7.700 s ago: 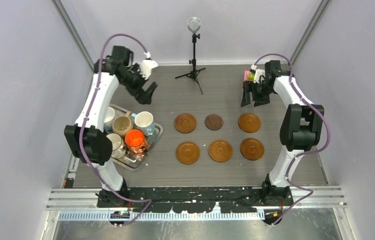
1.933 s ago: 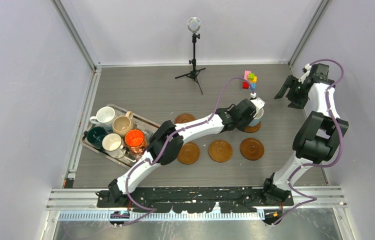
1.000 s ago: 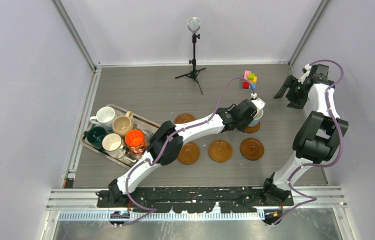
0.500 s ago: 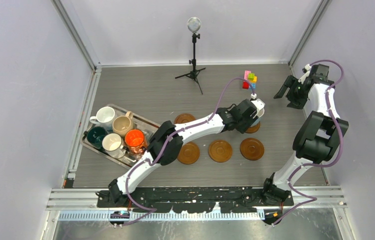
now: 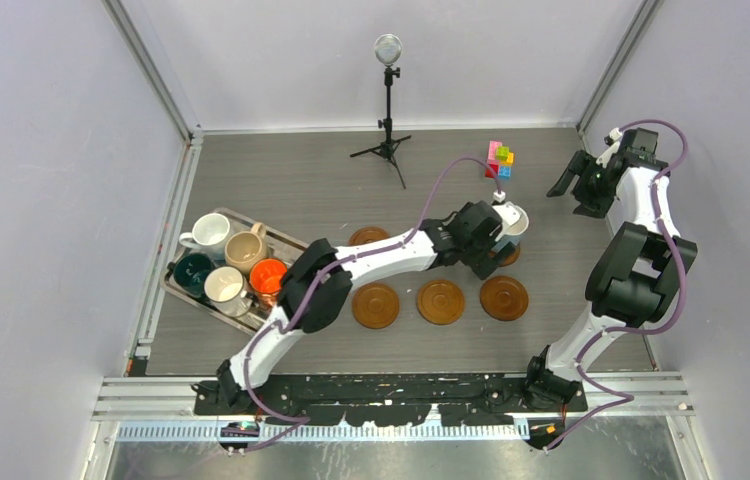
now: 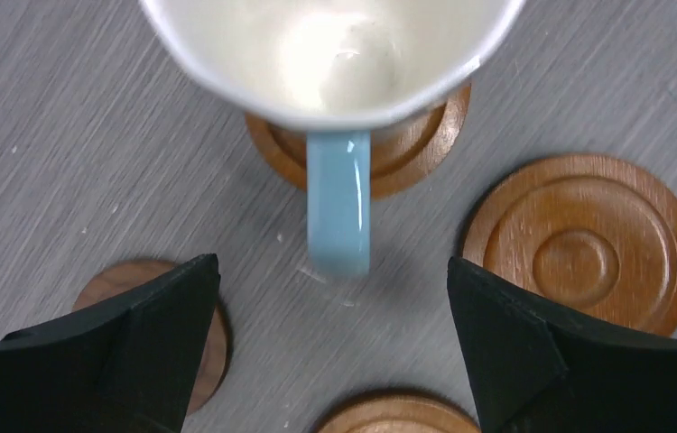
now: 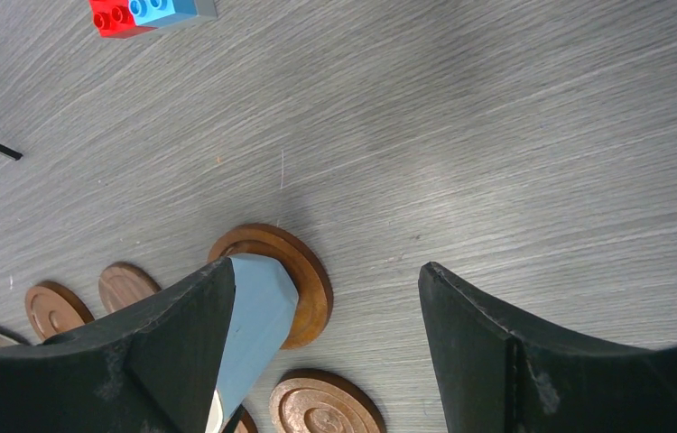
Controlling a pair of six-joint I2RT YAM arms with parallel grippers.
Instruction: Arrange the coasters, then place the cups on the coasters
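Robot lab, a test cell. Evidence: small grey wood-grain table (image 5: pixel 291 185) boxed in by plain pale walls (image 5: pixel 51 200) w/ aluminium posts (image 5: pixel 146 65) at the back corners. Two white-and-black arms, left arm (image 5: pixel 371 262) & right arm (image 5: pixel 641 250), are bolted to a black base rail (image 5: pixel 391 385) at the near edge. Purple cables (image 5: pixel 440 187) loop along them, w/ slotted metal profiles (image 5: pixel 401 430) below. A small tripod (image 5: pixel 388 110) w/ a round head stands at the back. Everything else is props: toy bricks (image 5: pixel 500 158), a metal tray (image 5: pixel 201 300) of mugs (image 5: pixel 246 250), wooden coasters (image 5: pixel 441 300) in rows.
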